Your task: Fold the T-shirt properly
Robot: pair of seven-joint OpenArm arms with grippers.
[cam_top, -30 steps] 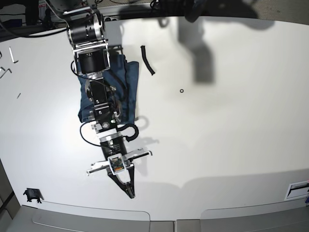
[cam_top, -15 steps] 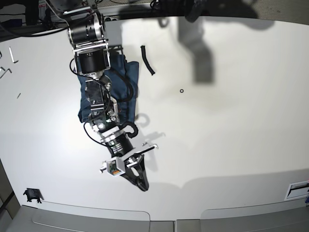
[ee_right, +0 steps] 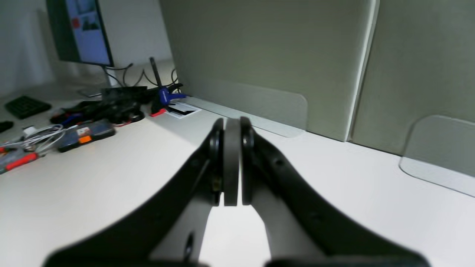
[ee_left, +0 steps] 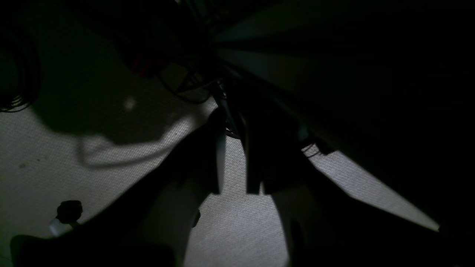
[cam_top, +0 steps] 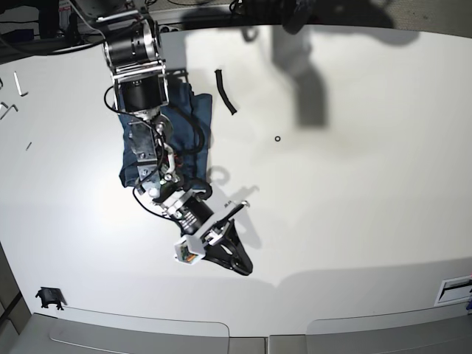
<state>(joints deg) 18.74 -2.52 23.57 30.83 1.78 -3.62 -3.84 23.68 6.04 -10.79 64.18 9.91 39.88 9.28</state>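
Note:
The dark navy T-shirt [cam_top: 200, 116] lies bunched and partly folded on the white table [cam_top: 354, 184] at the upper left, largely covered by my right arm, which reaches across it. My right gripper [cam_top: 242, 265] hangs past the shirt, toward the table's front edge. In the right wrist view my right gripper [ee_right: 232, 148] is shut with its pads pressed together and nothing between them. The left wrist view is very dark. There my left gripper [ee_left: 233, 148] stands slightly open over a speckled floor, away from the shirt, with an empty gap between its fingers [ee_left: 219, 159].
A black strip [cam_top: 225, 91] and a small ring [cam_top: 277, 138] lie to the right of the shirt. Small metal parts [cam_top: 16, 85] sit at the left edge, and a black clip [cam_top: 49, 297] at the front left. A monitor [ee_right: 79, 31], tools [ee_right: 85, 131] and a partition [ee_right: 267, 55] stand beyond the table.
My right arm's wrist has swung toward the base view's right, carrying the shut gripper from the front edge up and rightward. The T-shirt has not moved.

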